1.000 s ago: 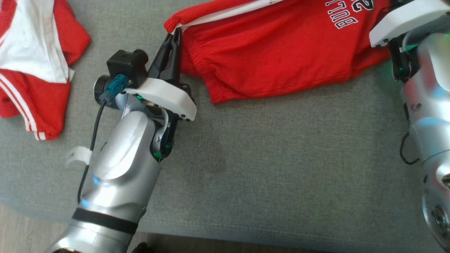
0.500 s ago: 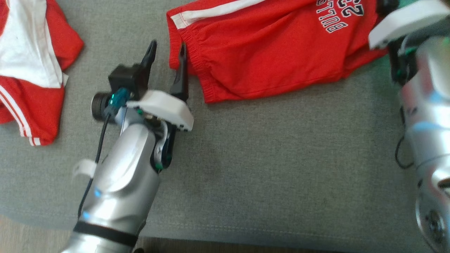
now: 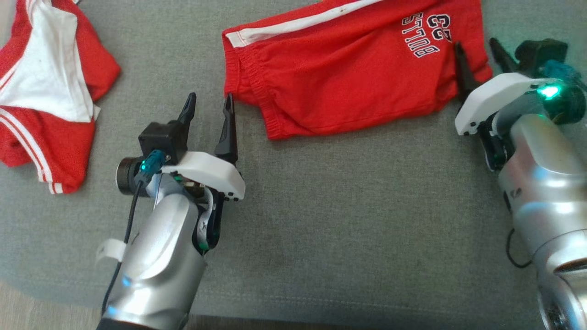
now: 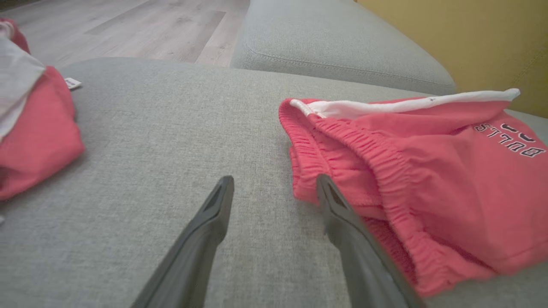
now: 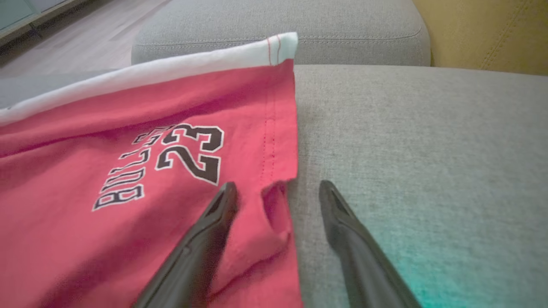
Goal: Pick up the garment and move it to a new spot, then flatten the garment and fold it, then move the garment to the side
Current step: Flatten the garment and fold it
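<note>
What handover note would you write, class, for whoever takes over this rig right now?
Left hand: open, empty, at the elastic edge of the garment.
Right hand: open, straddling the hem corner by the lettering.
Garment: lying unheld on the grey cushion, some wrinkles; another red-and-white garment lies to the left.
Done: garment set down on the cushion.
Left: smoothing, probably folding, then moving it aside. I cannot tell whether a fold is already made.

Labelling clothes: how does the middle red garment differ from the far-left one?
The shorts lie spread fairly flat; the left garment is crumpled. The shorts bear a black BULLS 23 print; the left garment shows none. The shorts have one white side stripe; the left garment a broad white panel and thin stripes. Both are red, on the grey cushion.
</note>
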You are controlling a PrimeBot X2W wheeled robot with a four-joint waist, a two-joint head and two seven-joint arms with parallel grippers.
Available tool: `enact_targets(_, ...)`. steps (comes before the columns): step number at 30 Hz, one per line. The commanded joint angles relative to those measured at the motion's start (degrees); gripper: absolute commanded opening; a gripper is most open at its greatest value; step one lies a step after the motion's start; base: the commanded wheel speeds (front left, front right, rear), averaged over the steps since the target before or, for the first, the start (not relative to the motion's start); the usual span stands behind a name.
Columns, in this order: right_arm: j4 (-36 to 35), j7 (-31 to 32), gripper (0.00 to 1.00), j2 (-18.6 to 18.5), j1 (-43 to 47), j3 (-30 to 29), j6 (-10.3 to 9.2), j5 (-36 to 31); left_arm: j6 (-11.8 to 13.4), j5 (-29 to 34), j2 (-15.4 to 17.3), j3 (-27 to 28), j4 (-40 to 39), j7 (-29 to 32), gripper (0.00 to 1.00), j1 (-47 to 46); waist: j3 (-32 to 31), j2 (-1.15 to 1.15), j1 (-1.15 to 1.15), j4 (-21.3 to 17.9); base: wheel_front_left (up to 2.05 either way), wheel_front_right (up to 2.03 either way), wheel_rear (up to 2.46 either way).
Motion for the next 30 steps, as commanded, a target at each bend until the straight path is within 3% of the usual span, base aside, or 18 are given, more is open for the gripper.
enact_targets(1,0.7,1.9,0.14,1.5,1.7,2.1,-0.05,1.3,0.0,0.6,1.2,1.9,-1.9,-0.3,1.00,0.2,-0.4,0.00,0.00,0.1,0.00,0.00,0.00)
enact_targets(2,1.1,2.3,0.00,1.3,1.9,2.4,-0.05,1.9,0.0,0.7,1.2,1.9,-1.8,-0.3,1.00,0.3,-0.8,0.00,0.00,0.2,0.00,0.00,0.00)
enact_targets(18,0.5,-2.5,0.00,-1.4,9.5,0.4,-0.05,13.4,-0.1,2.1,1.2,5.2,-1.0,-0.3,1.00,8.3,-9.2,0.00,0.00,-1.7,0.00,0.00,0.00)
enact_targets(25,-3.0,-3.5,0.00,-4.3,8.8,3.9,-0.05,12.2,-0.8,2.8,1.2,7.1,-0.7,-0.3,1.00,11.9,-10.6,0.00,0.00,-2.2,0.00,0.00,0.00)
enact_targets(30,-7.9,-3.7,0.00,-1.4,5.2,8.8,-0.05,10.8,-1.4,3.0,1.2,7.3,-0.6,-0.3,1.00,12.8,-11.4,0.00,0.00,-0.6,0.00,0.00,0.00)
